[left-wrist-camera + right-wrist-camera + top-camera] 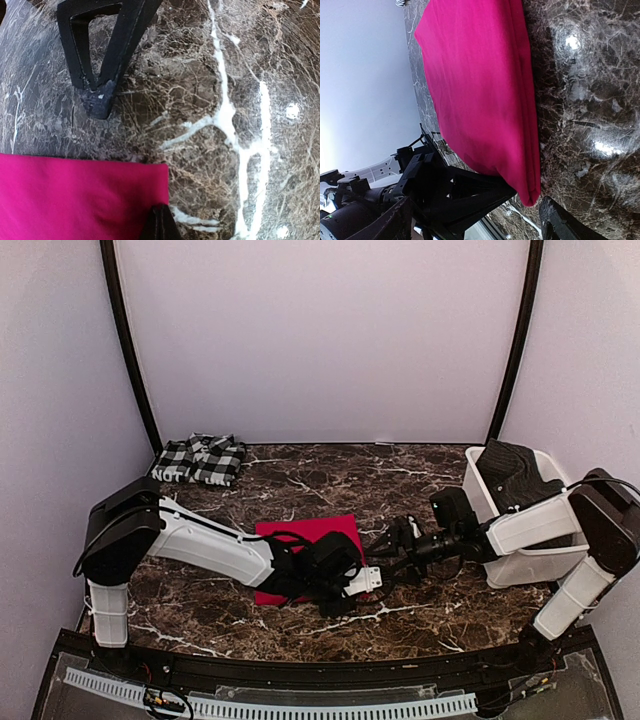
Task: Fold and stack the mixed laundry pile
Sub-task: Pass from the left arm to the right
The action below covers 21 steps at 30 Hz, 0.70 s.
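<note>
Red garment: a plain bright red cloth is seen folded into a flat rectangle with layered edges. It is laid at the middle of the dark marbled table.
Checked garment: a black-and-white checked cloth is set at the table's far left corner in a compact, roughly folded bundle, well apart from the red one.
Left gripper: brought to the red cloth's near right corner. The fingers are seen partly apart with nothing clamped, one fingertip at the corner's edge, the other over bare table.
Right gripper: held low just beside the same edge. The fingers are spread wide and nothing is held.
Bin: a white plastic bin is placed at the right. A dark grey heap is seen inside; what it is cannot be told.
Done: both garments are judged folded, or nearly so.
Left to do: stacking is not yet done. One piece must be carried onto the other without the folds being lost.
</note>
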{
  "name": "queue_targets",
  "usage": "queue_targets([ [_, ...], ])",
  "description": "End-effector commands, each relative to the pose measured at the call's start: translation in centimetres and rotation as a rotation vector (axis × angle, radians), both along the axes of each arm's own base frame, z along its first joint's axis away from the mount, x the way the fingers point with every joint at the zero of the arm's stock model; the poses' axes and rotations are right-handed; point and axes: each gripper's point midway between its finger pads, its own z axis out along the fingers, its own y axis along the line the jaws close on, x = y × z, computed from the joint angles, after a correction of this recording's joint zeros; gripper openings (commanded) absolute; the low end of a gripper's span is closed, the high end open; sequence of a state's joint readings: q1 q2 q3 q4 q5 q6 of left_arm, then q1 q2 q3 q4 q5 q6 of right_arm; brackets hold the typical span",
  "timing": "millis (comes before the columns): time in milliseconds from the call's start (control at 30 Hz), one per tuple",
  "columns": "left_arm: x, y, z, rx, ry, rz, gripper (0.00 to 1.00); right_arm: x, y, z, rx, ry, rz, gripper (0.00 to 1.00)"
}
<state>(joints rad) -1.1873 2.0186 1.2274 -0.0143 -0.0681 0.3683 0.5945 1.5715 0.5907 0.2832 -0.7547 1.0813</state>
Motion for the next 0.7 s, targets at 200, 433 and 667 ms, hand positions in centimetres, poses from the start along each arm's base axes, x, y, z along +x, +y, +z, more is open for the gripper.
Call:
queue_targets([
  [200, 1.5, 0.2, 6.2, -0.177, -0.011, 0.049, 0.0, 0.2, 0.7, -0.2, 0.024, 0.049, -0.006, 0.87],
  [433, 1.5, 0.2, 7.0, -0.205, -0.021, 0.049, 0.0, 0.3, 1.3, -0.6, 0.036, 0.088, -0.004, 0.87],
  [667, 1.3, 0.1, 7.4, -0.218, -0.021, 0.032, 0.0, 0.2, 2.9, -0.7, 0.083, 0.135, 0.003, 0.87],
])
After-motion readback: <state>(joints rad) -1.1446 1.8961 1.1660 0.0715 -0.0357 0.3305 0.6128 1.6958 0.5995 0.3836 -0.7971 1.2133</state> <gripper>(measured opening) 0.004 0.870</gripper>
